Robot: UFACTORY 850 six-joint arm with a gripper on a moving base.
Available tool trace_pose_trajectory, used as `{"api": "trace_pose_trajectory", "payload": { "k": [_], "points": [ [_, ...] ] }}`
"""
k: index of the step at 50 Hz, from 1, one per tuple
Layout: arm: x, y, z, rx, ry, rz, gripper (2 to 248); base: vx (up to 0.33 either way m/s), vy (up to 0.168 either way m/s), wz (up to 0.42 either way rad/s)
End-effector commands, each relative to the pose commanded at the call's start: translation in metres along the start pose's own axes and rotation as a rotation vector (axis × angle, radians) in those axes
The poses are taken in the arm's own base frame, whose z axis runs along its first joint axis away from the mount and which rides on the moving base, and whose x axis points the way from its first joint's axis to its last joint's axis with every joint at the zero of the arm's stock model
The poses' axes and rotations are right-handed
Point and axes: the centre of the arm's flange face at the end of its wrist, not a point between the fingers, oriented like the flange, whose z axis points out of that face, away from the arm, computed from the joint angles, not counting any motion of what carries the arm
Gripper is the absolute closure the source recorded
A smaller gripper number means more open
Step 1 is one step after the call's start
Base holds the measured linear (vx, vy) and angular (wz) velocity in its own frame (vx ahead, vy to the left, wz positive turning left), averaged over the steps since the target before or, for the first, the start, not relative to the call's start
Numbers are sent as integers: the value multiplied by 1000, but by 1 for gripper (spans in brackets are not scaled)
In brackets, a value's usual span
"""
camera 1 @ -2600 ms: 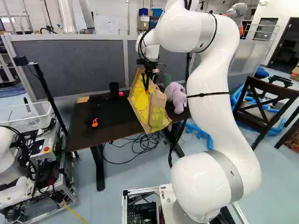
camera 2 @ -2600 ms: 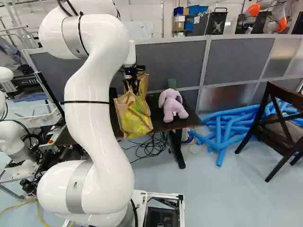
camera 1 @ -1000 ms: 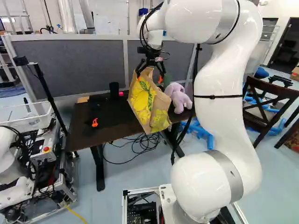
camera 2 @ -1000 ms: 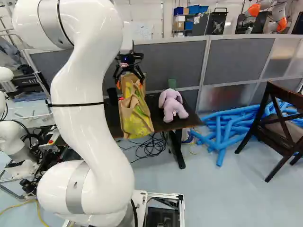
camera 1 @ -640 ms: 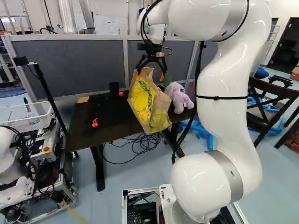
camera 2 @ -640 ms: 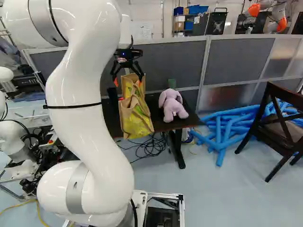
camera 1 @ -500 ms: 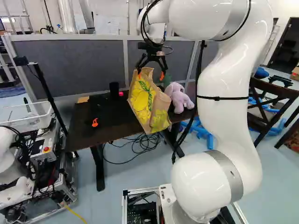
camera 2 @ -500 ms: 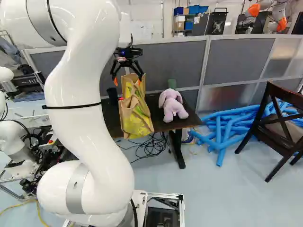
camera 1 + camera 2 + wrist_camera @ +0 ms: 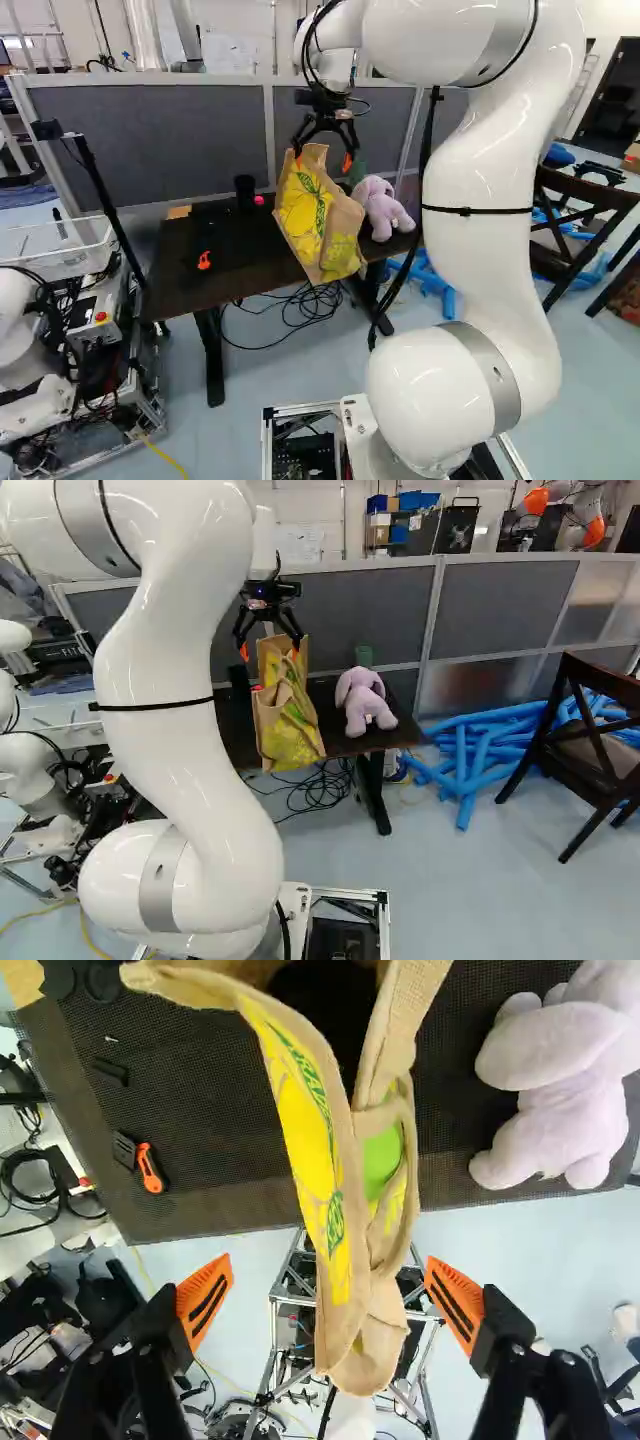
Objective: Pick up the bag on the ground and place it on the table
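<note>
One glossy white robot arm (image 9: 480,240) arches from its base toward a work table, its black two-fingered gripper (image 9: 322,158) poised over the front side. The fingers are spread wide, their orange pads (image 9: 205,1298) standing apart on either side of the load and pinching nothing. Between and below them, a tan burlap shopping bag (image 9: 310,215) printed with yellow fruit and green leaves stands at the front edge of the dark rectangular table (image 9: 230,275), part of it jutting past the rim; how much of its base is supported cannot be told from here.

The placing looks all but done, the release apparently made. What remains, I judge, is a straight, gentle lift away, catching neither handle nor side, lest the bag tip toward the floor. Its mouth faces up, with a lean in the left base view; its long axis runs front to back across the tabletop, one narrow end toward the robot. Beside it sits a lavender plush animal (image 9: 364,702); beyond stretches a gray fabric partition (image 9: 150,140).
</note>
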Motion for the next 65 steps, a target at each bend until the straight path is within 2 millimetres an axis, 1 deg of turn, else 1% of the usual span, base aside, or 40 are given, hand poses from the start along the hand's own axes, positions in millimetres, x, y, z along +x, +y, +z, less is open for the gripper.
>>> {"api": "trace_pose_trajectory", "payload": {
  "k": [65],
  "points": [
    [0, 0, 0, 0, 0, 0, 3, -104, -2, 10]
  ]
}}
